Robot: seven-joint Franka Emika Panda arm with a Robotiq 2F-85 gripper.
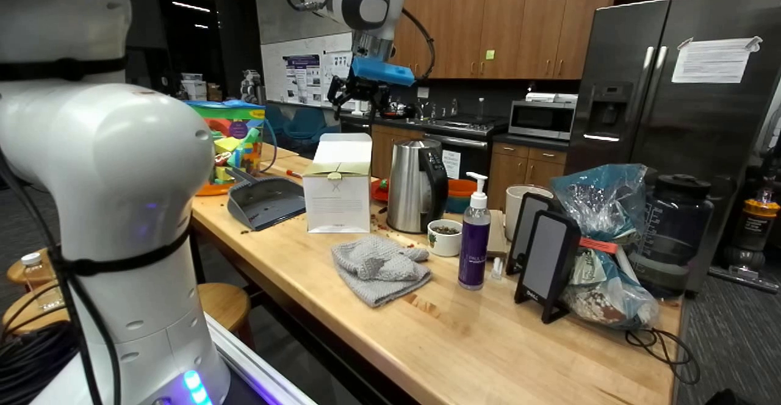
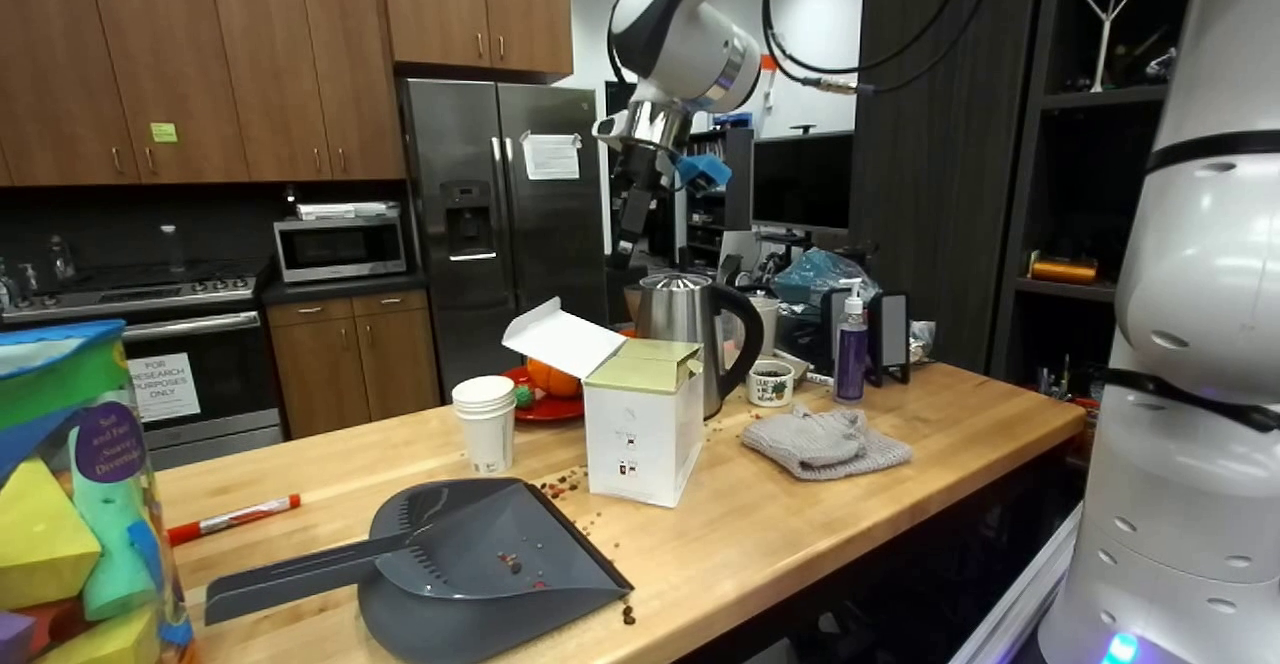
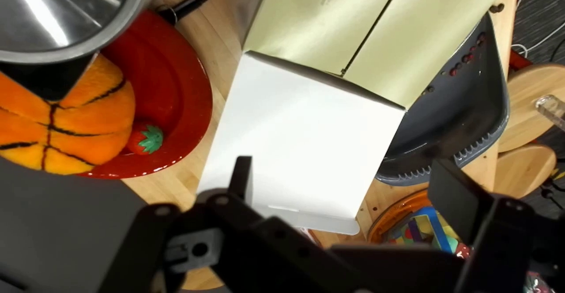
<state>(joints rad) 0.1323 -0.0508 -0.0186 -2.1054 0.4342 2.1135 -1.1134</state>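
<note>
My gripper (image 3: 339, 163) hangs in the air with its fingers wide apart and nothing between them. In the wrist view it is over a white box (image 2: 640, 444) whose lid flap (image 3: 300, 138) is swung outward. Pale gold inner flaps (image 3: 326, 15) cover the box's top. A steel kettle (image 1: 404, 188) with a black handle stands beside the box. Behind them, a red plate (image 3: 176, 85) carries an orange plush (image 3: 88, 125) and a small strawberry (image 3: 143, 140). The grey dustpan (image 2: 480, 564), holding a few dark and red bits, lies on the box's other side.
On the wooden table are stacked paper cups (image 2: 487, 434), a red marker (image 2: 235, 517), a grey cloth (image 1: 381, 265), a small white bowl (image 1: 444, 240) and a purple pump bottle (image 1: 474, 246). Black speakers (image 1: 549, 252) stand near a plastic bag (image 1: 601, 204). A toy-block bag (image 2: 80, 504) stands at one end.
</note>
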